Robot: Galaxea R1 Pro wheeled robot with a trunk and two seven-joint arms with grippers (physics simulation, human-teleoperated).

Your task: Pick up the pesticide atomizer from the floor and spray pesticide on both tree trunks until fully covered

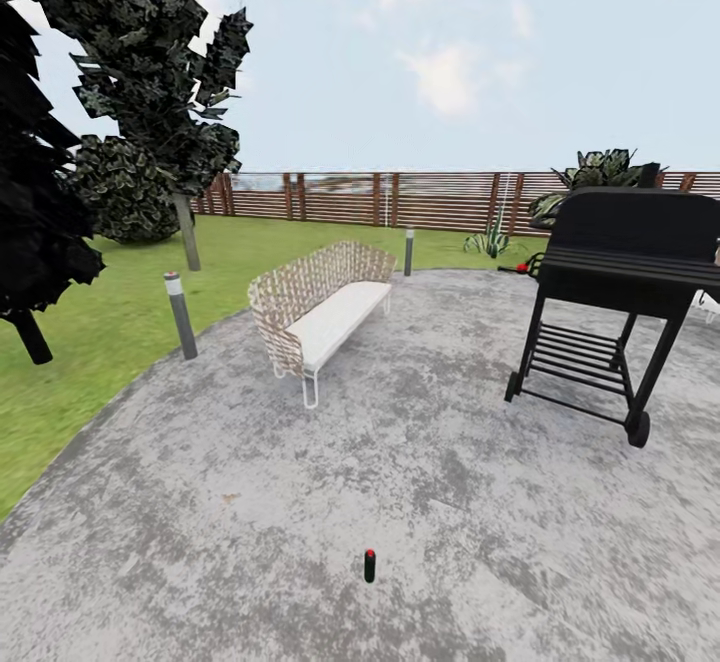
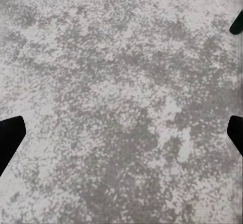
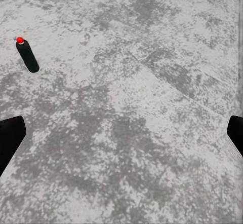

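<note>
Setting: garden (image 1: pixel 130 312), green lawn in front of slat fence (image 1: pixel 340 197), grey mottled floor (image 1: pixel 300 502) with curved edge; me parked on the paving.
Left side: two trees (image 1: pixel 150 92), dark jagged foliage; one tree trunk (image 1: pixel 187 232) on the lawn, well apart from me; bollard light (image 1: pixel 180 314) at the paving edge.
Middle: woven bench (image 1: pixel 320 312); pesticide atomizer (image 1: pixel 369 565) upright on the floor, ahead of me, roughly centred, slightly to my right.
Right side: black grill (image 1: pixel 620 282), well apart from the bottle.
Left end effector (image 2: pixel 121 133): fingers spread wide, holding nothing, bare paving under it.
Right end effector (image 3: pixel 121 133): fingers spread wide, empty; atomizer (image 3: pixel 27 56) in its camera, off to one side, not between the fingers.
Key relation: long axis vertical; right arm judged nearer.
Atomizer look: tiny dark cylinder, red top; label too small to tell.
</note>
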